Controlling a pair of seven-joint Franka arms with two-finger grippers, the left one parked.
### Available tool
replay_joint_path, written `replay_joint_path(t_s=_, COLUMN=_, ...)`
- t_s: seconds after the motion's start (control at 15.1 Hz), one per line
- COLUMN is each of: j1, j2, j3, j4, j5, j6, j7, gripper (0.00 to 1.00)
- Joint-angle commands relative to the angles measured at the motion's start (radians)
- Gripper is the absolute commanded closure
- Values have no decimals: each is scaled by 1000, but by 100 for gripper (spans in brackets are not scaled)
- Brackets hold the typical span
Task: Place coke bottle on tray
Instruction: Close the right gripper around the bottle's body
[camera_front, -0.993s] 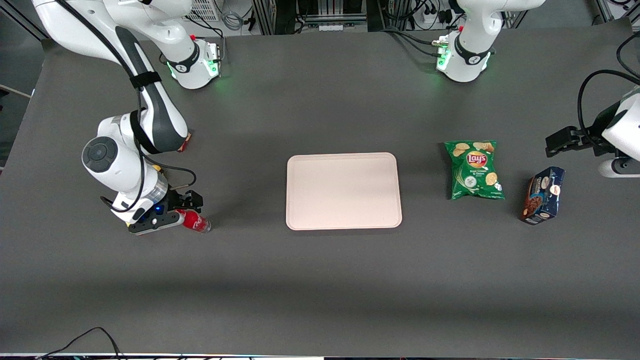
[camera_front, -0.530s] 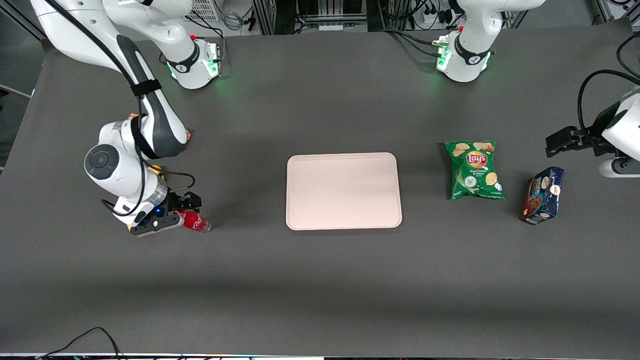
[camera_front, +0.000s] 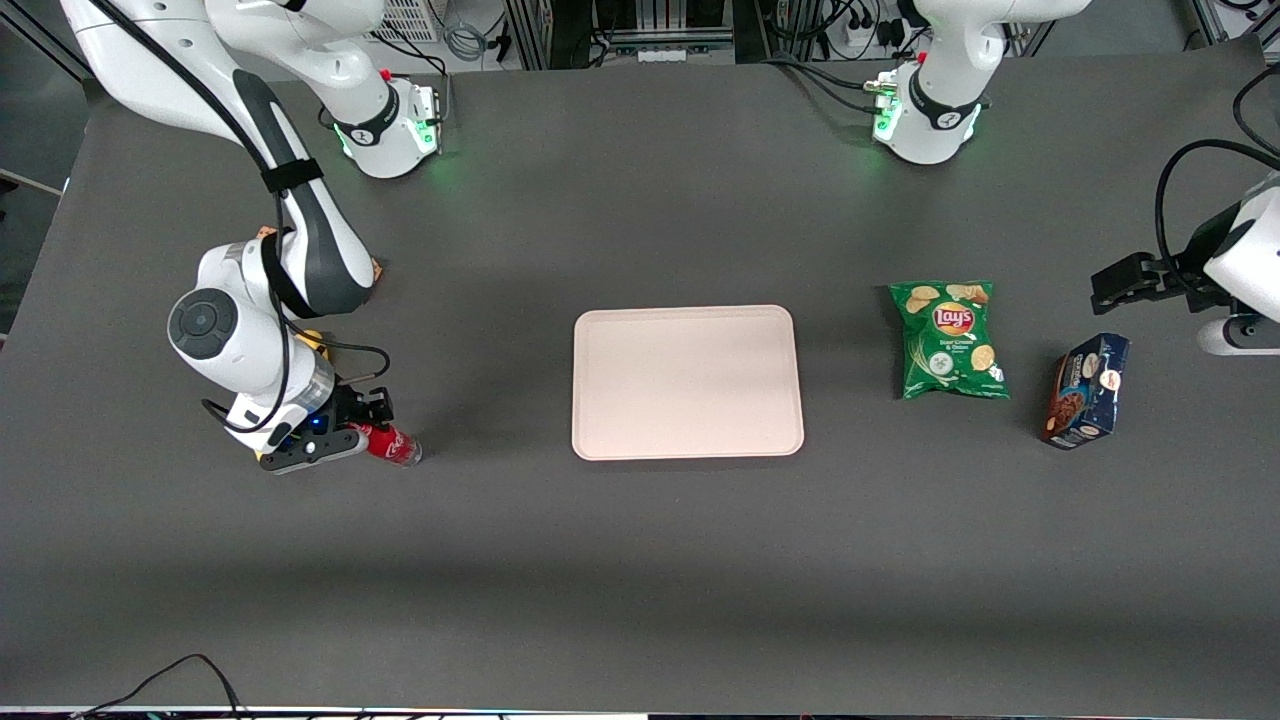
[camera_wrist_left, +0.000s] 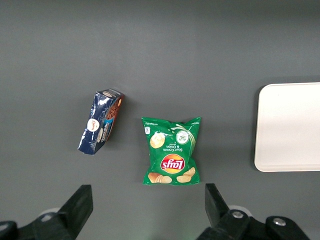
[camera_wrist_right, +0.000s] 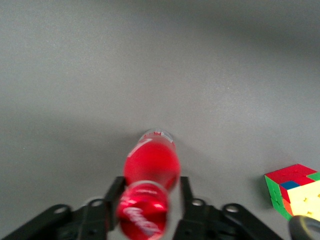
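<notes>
The gripper sits low at the working arm's end of the desk, its fingers closing around the coke bottle near the cap. The tray lies well apart. This would be a high, narrow hold — the bottle may swing or slip during the carry and topple when set down.

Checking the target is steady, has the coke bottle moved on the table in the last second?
No. The coke bottle sits at the same spot relative to the tray, toward the working arm's end, with the pincer closing around it.
</notes>
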Motion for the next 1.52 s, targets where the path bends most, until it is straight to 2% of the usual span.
replay_joint_path(t_s=0.0, j1=-1, j2=15, j3=-1, j4=21, j5=11, j6=8, j7=-56, gripper=92)
replay_joint_path(t_s=0.07, j1=1, j2=13, j3=-1, j4=21, j5=11, j6=4, j7=-56, gripper=100)
replay_joint_path(t_s=0.4, j1=10, j2=10, j3=-1, j4=65, j5=11, j6=-7, j7=-42, gripper=100)
replay_joint_path(t_s=0.93, j1=39, j2=-13, j3=11, j4=503, j5=9, j6=-603, j7=-41, gripper=100)
replay_joint_path(t_s=1.13, j1=56, j2=-28, j3=13, j4=531, j5=16, j6=-654, j7=-31, gripper=100)
replay_joint_path(t_s=1.19, j1=83, j2=-30, j3=11, j4=530, j5=17, j6=-654, j7=-5, gripper=100)
replay_joint_path(t_s=1.46, j1=235, j2=-37, j3=7, j4=527, j5=20, j6=-654, j7=284, gripper=100)
